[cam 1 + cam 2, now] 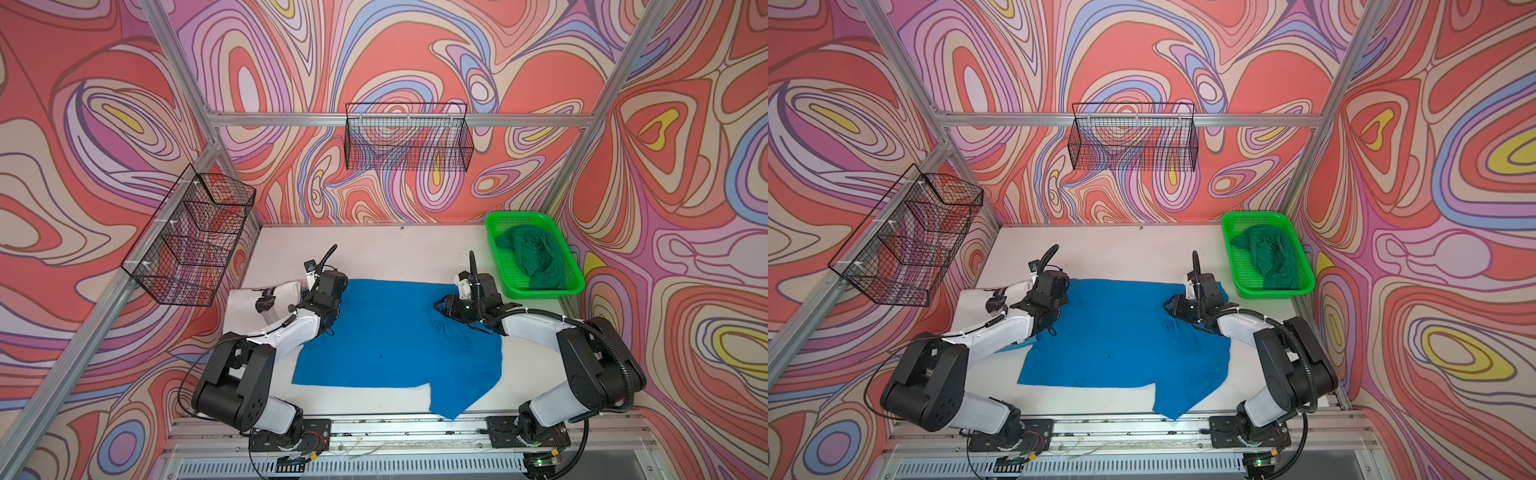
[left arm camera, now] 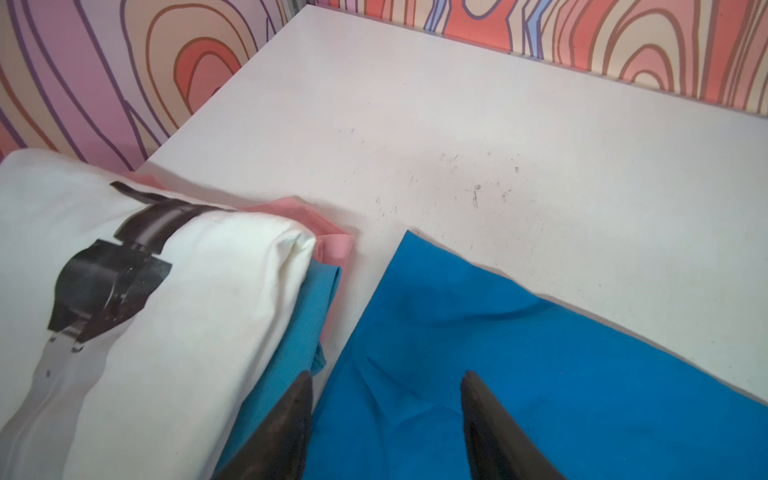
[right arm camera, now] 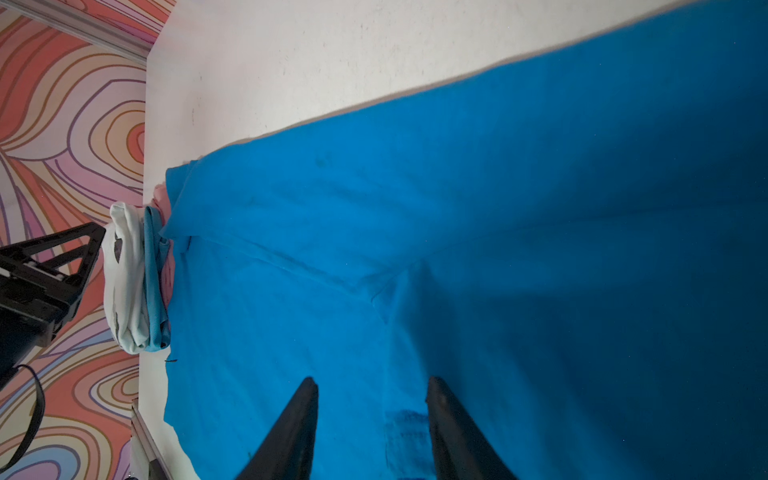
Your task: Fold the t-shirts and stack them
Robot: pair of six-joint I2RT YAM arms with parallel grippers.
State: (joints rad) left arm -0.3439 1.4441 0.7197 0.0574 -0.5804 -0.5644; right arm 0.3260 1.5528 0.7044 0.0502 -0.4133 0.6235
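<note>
I found left claw (image 2: 386,376) and right claw (image 3: 372,380) parted, empty, blue t-shirt (image 1: 386,332) beneath. Matched edge pinches seemed advisable.

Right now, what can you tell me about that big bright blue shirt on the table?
The bright blue shirt is plain soft cloth, spread nearly flat and lightly creased on the white table. One sleeve reaches the front edge. It lies beside the folded stack; the left tool and the right tool stand open over it.

white table (image 1: 374,249), bright blue t-shirt (image 1: 395,332), folded stack (image 1: 245,296), green basket (image 1: 540,291)
</note>
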